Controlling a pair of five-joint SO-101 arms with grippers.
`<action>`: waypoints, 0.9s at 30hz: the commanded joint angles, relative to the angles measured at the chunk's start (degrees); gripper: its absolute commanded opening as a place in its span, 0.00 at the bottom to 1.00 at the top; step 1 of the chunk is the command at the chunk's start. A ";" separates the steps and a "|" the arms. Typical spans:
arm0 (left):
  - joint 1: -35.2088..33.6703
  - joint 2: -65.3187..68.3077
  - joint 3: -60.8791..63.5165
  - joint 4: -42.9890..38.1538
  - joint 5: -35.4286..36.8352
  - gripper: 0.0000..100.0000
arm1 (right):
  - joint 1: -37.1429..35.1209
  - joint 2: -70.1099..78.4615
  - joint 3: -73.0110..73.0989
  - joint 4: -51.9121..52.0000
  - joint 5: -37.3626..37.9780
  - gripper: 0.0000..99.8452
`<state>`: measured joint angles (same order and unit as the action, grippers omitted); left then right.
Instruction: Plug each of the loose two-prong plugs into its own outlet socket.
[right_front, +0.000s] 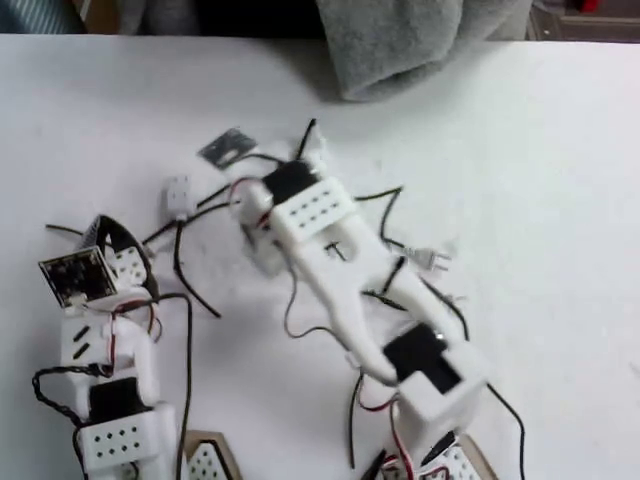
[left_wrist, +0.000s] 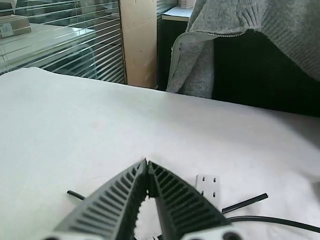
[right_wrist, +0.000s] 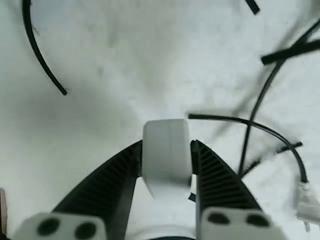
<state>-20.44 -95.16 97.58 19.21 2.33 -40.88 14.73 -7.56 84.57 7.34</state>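
1. Two-prong plug (right_front: 435, 258) is lying loose on the table (right_front: 560, 140), beside the right arm's forearm. It is well apart from the outlet socket (right_front: 178, 196), which is sitting nearer the left arm.
2. Right hand (right_wrist: 167, 145) is gripping a white piece (right_wrist: 166, 167) between its fingers, which are standing only as wide as the piece. I cannot tell whether it is a plug body or a socket. The fingers are holding it close to their tips, so it is probably risking twisting or slipping free under any push.
3. Left hand (left_wrist: 148, 165) is pinched closed on nothing, hovering just short of the socket. Nothing is bracing the socket, so pressing prongs against it is likely sliding it across the table instead of seating them.
4. Black cables (right_front: 185, 265) are crossing the table around both arms. A sweeping arm is risking snagging one and dragging a plug or the socket out of line.
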 joint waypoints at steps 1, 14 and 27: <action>-0.75 -0.57 -0.26 0.00 -0.53 0.02 | -4.18 4.53 -0.26 -4.70 -3.52 0.12; -0.75 -0.57 -0.26 -0.09 -0.53 0.02 | -8.48 20.26 -6.07 -9.27 -4.48 0.16; -0.75 -0.57 -0.26 -0.09 -0.53 0.02 | -8.22 20.70 -17.23 5.85 1.93 0.34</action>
<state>-20.53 -95.16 97.58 19.21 2.33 -49.85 36.35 -22.77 89.41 8.66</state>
